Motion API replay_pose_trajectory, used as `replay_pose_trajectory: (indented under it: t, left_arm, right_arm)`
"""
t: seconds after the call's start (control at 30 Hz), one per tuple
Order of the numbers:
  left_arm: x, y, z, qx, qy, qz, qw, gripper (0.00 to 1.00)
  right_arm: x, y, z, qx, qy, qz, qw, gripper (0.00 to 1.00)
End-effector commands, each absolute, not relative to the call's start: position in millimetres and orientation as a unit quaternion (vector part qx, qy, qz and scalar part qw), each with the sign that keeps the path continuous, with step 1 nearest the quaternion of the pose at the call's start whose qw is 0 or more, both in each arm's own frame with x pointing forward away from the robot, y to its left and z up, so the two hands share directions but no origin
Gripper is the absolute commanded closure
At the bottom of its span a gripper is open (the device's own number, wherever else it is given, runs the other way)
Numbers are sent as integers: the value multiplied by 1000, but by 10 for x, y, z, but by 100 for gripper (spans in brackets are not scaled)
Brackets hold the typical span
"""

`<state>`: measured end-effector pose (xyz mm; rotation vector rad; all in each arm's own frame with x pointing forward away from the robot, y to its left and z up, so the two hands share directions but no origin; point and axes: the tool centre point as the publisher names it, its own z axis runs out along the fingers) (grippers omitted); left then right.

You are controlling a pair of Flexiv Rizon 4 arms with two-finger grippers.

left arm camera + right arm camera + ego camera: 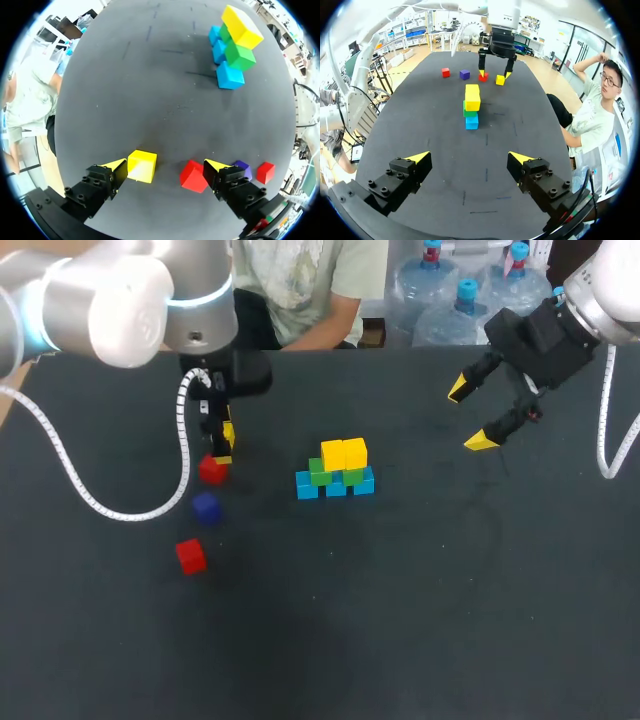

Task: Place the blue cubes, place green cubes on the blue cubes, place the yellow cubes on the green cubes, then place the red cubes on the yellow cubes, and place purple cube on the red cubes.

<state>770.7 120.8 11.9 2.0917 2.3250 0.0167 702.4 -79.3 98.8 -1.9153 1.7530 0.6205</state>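
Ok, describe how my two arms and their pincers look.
The left arm and right arm are thick, rounded, silver-white; the left has a glowing blue ring at a joint. A white coiled cable trails from each. The left pincer and right pincer are black, boxy, bolted, each finger tipped with a bright yellow wedge.

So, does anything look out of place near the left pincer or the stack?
Yes: the open left pincer has two cubes between its fingers, a yellow cube and a red cube, with a gap between them. The stack looks tidy.

Head overhead, wrists low — sharing cube stack (335, 472)
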Motion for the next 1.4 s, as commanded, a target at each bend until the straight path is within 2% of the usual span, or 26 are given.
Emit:
replay_pose_trajectory:
  t: [0.03,1.0,1.4]
  left_arm:
    - [7741,1215,101,668,744,4,6,0]
    - [8040,1214,188,671,742,8,8,0]
    - [7997,1282,132,663,749,6,2,0]
  right_arm:
    - [7024,-793,987,-698,638,226,234,0]
    - [7024,-793,987,-698,638,226,234,0]
    - [7024,-793,987,-698,638,226,234,0]
